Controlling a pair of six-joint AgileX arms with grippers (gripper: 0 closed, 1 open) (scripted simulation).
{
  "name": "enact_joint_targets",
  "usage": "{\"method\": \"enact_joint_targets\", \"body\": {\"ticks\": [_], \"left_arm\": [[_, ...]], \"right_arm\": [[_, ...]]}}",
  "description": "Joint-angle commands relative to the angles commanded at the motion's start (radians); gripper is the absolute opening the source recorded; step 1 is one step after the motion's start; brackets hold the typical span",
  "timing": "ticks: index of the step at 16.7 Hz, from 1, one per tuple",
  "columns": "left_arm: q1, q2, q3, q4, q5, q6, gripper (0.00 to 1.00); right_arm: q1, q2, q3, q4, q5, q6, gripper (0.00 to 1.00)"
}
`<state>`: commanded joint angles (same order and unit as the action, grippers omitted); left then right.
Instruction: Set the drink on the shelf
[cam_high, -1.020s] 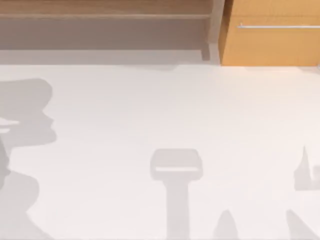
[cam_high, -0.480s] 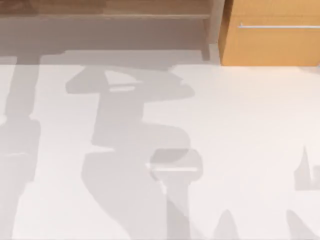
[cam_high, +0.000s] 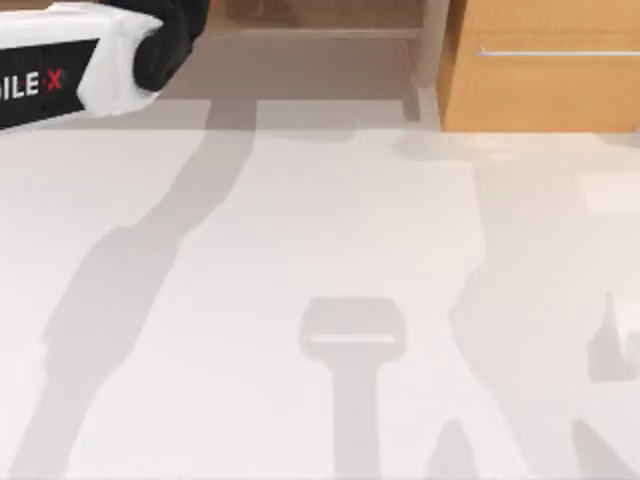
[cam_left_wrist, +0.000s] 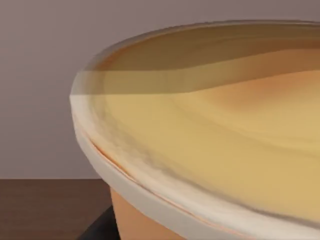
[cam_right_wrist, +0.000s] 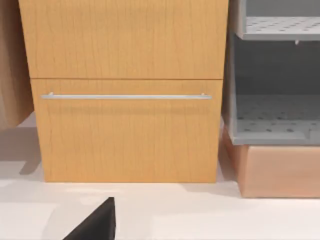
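Left arm (cam_high: 70, 65): white casing with black end section and white lettering with a red mark. Shelf (cam_high: 320, 25): light brown wooden boards, shadowed grey recess, pale grey post. Cabinet (cam_right_wrist: 125, 90): orange wood with fine vertical grain; thin silver bar handle (cam_right_wrist: 125, 96). Table (cam_high: 300, 240): white, crossed by soft grey shadows. Drink (cam_left_wrist: 210, 145): orange cup wall, cream-white rim, pale yellow-tan top. Rack (cam_right_wrist: 272, 75): grey perforated trays on a light brown base

Drink (cam_left_wrist: 210, 150) cropped by frame; left arm (cam_high: 80, 65) cut off.
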<state>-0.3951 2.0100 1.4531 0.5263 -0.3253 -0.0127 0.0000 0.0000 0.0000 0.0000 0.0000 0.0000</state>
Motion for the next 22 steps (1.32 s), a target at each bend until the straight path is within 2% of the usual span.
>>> {"method": "enact_joint_targets", "body": {"ticks": [4, 8, 15, 22], "left_arm": [[-0.157, 0.047, 0.129, -0.142, -0.151, -0.021, 0.00], [-0.223, 0.062, 0.210, -0.220, -0.239, -0.037, 0.00], [-0.225, 0.061, 0.223, -0.229, -0.250, -0.037, 0.00], [-0.194, 0.185, 0.324, -0.196, -0.216, -0.039, 0.00]], "right_arm": [[0.000, 0.000, 0.000, 0.000, 0.000, 0.000, 1.00], [0.000, 0.000, 0.000, 0.000, 0.000, 0.000, 1.00], [0.000, 0.000, 0.000, 0.000, 0.000, 0.000, 1.00], [0.000, 0.000, 0.000, 0.000, 0.000, 0.000, 1.00]]}}
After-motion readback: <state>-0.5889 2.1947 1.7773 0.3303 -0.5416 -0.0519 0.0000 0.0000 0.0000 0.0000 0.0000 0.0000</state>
